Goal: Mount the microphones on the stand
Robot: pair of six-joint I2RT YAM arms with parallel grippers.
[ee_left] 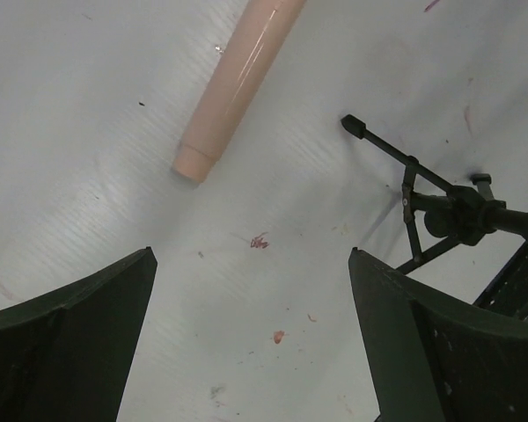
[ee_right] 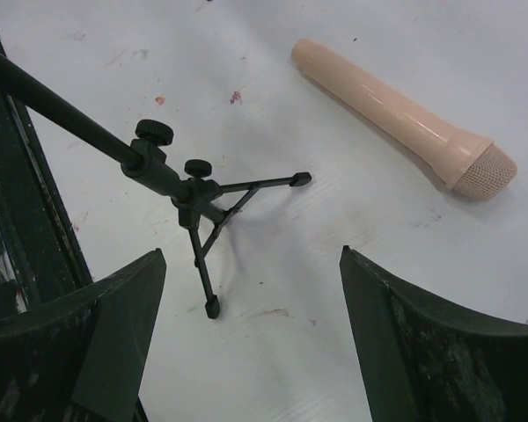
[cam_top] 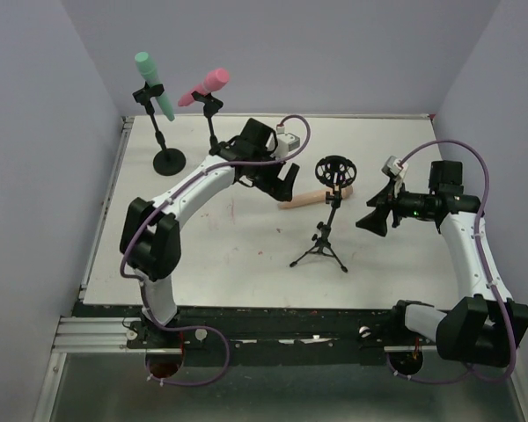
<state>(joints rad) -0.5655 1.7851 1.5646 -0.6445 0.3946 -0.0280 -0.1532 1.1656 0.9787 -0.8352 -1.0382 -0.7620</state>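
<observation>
Left gripper [ee_left: 251, 259]: jaws wide, nothing between them, only bare table [ee_left: 88, 176] underneath.
- Left wrist view: the narrow butt of the peach mic [ee_left: 238, 83] lies flat just ahead of the fingers. Its head runs out of frame. One foot and the hub of the tripod [ee_left: 440, 207] are at right.

Right gripper [ee_right: 251, 259]: jaws wide, empty.
- Right wrist view adds what the left lacks: the peach mic's mesh head and its whole body, flat on the table and apart from the tripod's feet. It also shows the tripod's two knobs and slanted pole.

Top view only:
- The ring [cam_top: 334, 171] atop the tripod holds nothing.
- The peach mic lies behind the tripod, and the pole crosses its head end. Its butt lies just beside the left gripper.
- The right gripper hangs near the tripod, on its right.
- Far left: the teal mic [cam_top: 154, 83] is clipped, tilted, on a round-base stand [cam_top: 169, 160]. The pink mic [cam_top: 204, 86] is clipped on a second stand [cam_top: 213, 123] beside it.
- The left arm [cam_top: 202, 180] hides that stand's base.
</observation>
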